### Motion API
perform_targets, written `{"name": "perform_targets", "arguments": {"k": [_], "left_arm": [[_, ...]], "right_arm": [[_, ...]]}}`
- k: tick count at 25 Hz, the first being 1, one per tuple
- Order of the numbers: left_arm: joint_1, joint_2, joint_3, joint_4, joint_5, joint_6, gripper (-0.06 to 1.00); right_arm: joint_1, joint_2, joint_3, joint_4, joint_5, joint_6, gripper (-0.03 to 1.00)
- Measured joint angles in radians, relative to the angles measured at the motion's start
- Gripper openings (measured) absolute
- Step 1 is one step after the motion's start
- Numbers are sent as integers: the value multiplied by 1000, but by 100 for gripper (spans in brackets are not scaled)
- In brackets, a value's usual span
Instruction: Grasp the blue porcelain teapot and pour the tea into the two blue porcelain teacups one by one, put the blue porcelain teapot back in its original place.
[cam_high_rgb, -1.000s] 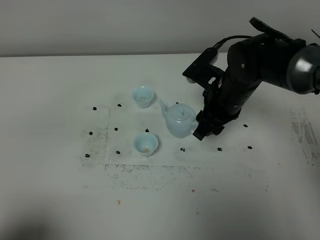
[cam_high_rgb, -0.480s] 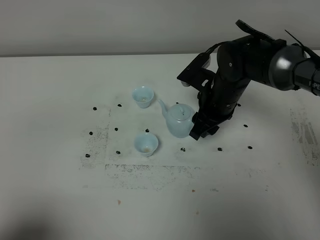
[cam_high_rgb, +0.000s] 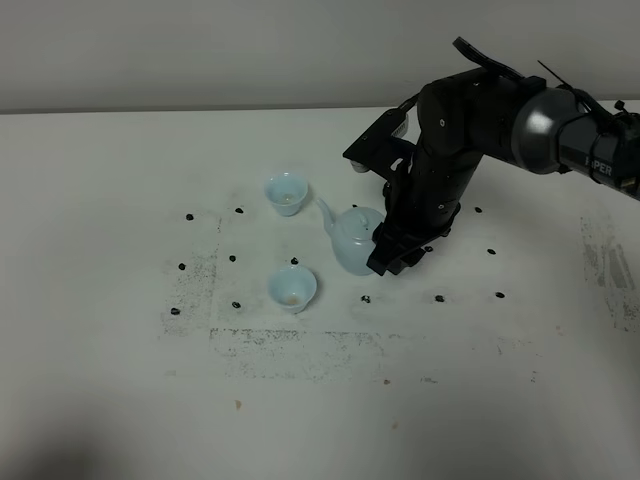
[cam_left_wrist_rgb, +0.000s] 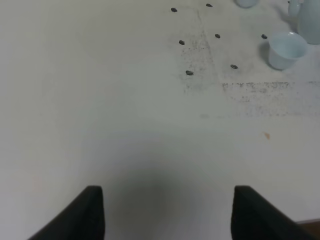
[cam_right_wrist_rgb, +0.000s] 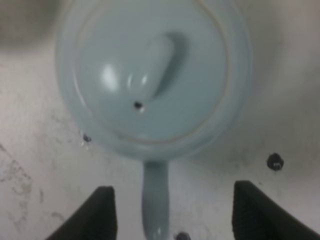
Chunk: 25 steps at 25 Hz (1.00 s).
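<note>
Right tool (cam_high_rgb: 392, 255) has slid in over the last second. It's now spread wide either side of the loop handle (cam_right_wrist_rgb: 155, 200) of the blue porcelain teapot (cam_high_rgb: 350, 240), not pinching yet, so I'd guess the grab is next. Teapot stands mid-surface. Far teacup (cam_high_rgb: 286, 193) and near teacup (cam_high_rgb: 292, 288) sit just toward the left edge. Left tool (cam_left_wrist_rgb: 167, 212) is spread too, over bare white surface (cam_high_rgb: 120, 300) with black dot marks (cam_high_rgb: 441, 297). Plain grey wall (cam_high_rgb: 200, 50) behind.

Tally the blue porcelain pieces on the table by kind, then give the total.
blue teapot: 1
blue teacups: 2
Total: 3
</note>
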<state>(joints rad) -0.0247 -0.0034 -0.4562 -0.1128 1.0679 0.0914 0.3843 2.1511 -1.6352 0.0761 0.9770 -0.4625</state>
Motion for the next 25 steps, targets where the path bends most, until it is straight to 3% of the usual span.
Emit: {"name": "perform_targets", "arguments": {"k": [25], "left_arm": [[0,0,0,0,0,0,57]], "right_arm": [[-1,23,-35,8,13,-1,53]]}}
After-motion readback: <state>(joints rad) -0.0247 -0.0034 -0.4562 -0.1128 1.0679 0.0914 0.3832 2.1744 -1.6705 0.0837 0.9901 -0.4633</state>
